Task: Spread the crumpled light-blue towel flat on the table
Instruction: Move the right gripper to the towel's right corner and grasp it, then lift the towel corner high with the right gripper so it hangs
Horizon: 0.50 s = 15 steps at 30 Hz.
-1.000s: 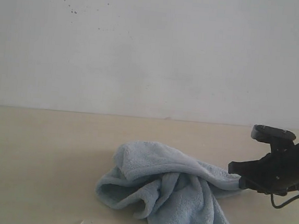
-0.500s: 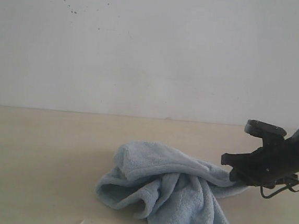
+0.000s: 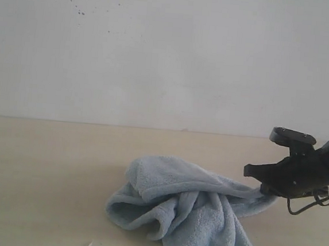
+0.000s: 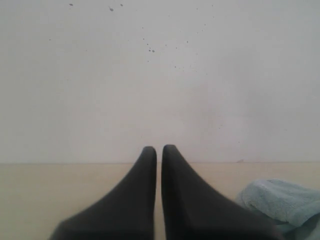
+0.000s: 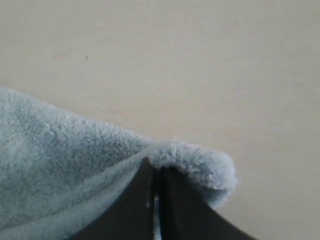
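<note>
The light-blue towel [image 3: 188,208] lies crumpled in a heap on the beige table [image 3: 45,170], right of centre. My right gripper [image 3: 257,180] sits at the heap's right end, shut on a fold of the towel. In the right wrist view the two black fingers pinch the fluffy towel [image 5: 75,165] edge, and the right gripper [image 5: 156,167] tips are half buried in the pile. My left gripper [image 4: 156,148] is shut with nothing in it, held above the table, with a bit of the towel [image 4: 280,200] off to one side. The left arm is outside the exterior view.
A plain white wall [image 3: 170,54] with a few dark specks stands behind the table. A small pale mark [image 3: 89,244] lies on the table near the front, left of the towel.
The right gripper moved left onto the towel's right end and shut on it. The towel's right fold has lifted slightly. The left gripper stayed shut.
</note>
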Motion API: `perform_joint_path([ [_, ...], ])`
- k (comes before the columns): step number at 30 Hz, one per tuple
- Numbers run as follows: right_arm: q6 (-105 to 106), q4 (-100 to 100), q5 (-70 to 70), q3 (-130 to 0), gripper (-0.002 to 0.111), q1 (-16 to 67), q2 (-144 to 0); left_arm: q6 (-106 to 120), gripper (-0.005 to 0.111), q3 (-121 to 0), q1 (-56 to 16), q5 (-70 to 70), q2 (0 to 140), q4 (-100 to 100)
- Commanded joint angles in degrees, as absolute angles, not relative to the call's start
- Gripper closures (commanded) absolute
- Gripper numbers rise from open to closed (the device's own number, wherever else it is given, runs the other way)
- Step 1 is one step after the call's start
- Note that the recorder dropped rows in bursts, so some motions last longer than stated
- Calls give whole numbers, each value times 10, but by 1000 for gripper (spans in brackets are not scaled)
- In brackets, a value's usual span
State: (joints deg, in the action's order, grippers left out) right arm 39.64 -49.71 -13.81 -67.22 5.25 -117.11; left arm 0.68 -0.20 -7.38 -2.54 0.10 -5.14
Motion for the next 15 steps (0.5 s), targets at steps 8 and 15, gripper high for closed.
perform_joint_path([
  [8, 436, -498, -152, -673, 108, 53, -993, 4, 103, 0, -78, -30, 0, -49],
  [15, 476, -497, -117, -612, 108, 52, -829, 4, 103, 0, -78, -30, 0, -49],
])
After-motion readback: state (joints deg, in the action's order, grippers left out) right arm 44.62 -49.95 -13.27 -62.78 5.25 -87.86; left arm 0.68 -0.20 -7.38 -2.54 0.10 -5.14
